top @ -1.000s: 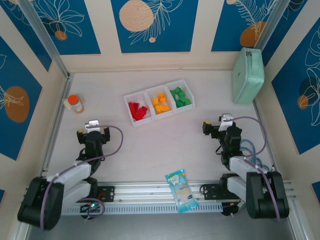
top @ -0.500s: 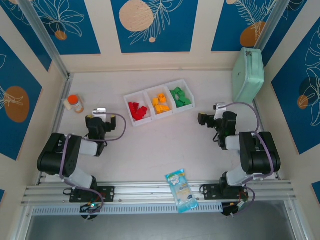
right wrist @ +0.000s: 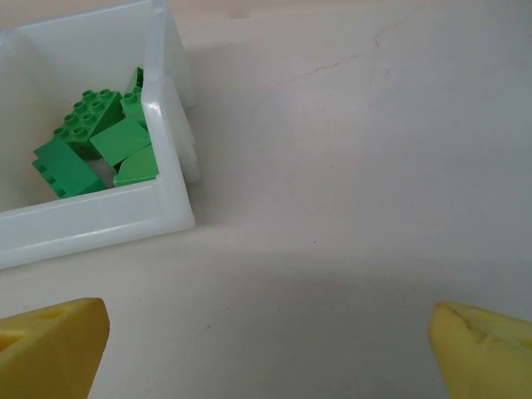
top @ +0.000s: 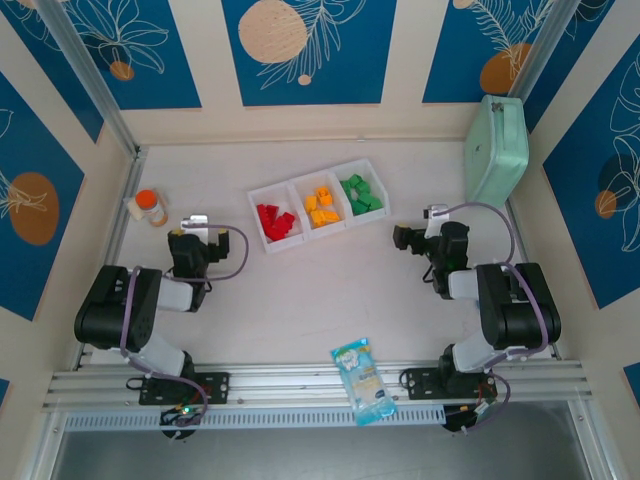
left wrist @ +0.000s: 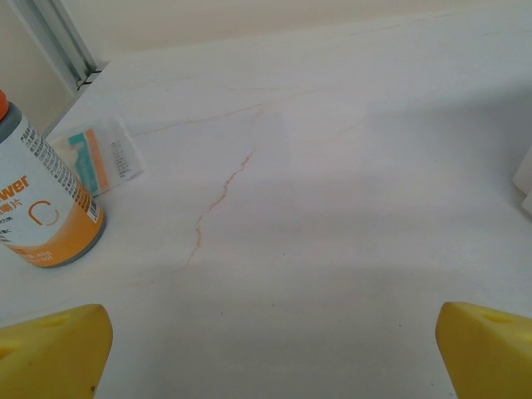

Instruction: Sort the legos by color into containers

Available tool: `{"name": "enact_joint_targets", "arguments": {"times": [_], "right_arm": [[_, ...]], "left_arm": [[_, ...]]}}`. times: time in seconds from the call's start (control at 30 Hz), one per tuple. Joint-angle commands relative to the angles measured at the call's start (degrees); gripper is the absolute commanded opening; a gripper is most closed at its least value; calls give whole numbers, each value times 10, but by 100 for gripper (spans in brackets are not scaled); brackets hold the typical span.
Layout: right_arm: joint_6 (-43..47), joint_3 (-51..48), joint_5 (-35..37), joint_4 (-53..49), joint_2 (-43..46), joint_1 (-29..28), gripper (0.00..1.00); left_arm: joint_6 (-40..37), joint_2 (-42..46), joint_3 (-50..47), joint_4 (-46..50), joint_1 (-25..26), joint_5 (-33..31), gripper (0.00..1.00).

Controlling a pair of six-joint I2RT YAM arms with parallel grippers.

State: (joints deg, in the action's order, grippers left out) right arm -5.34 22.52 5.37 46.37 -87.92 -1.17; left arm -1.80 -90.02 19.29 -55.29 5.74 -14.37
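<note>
Tray of containers (top: 326,232): three joined white compartments, mid-bench toward the far side. The long axis runs on a slant, its left end nearer the arms and its right end farther off. All open tops face up.

Contents, left to right:
- red legos (top: 275,220) in the left compartment
- yellow-orange legos (top: 322,208) in the middle one
- green legos (top: 362,193) in the right one, heaped at mixed angles, some studs up

We see no loose bricks on the bench (top: 320,300).

Left fingers (left wrist: 50,353): spread wide, gripping nothing, low over bare bench. They are left of the tray's red end and apart from it.

Right fingers (right wrist: 50,345): spread wide, gripping nothing. They are off the tray's green end, with the tray corner near but not touching.

Open room: a broad bare stretch lies between the two arms and in front of the tray.

Edges:
- orange-capped bottle (top: 150,207) upright near the left wall, with a small flat sachet (left wrist: 100,158) just beside it
- mint-green case (top: 497,150) on edge at the far right corner
- blue-and-white snack packet (top: 364,380) lying across the near rail, between the arm bases
</note>
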Motion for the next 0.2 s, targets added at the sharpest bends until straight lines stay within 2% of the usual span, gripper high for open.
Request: {"name": "enact_joint_targets", "arguments": {"times": [0.0,0.17], "right_arm": [[-3,21,-25,-16,6,17,99],[4,12,-5,-2,8,6,99]], "left_arm": [[9,2,9,-14,-5,12,99],[9,2,8,-15,-5,12,99]]}}
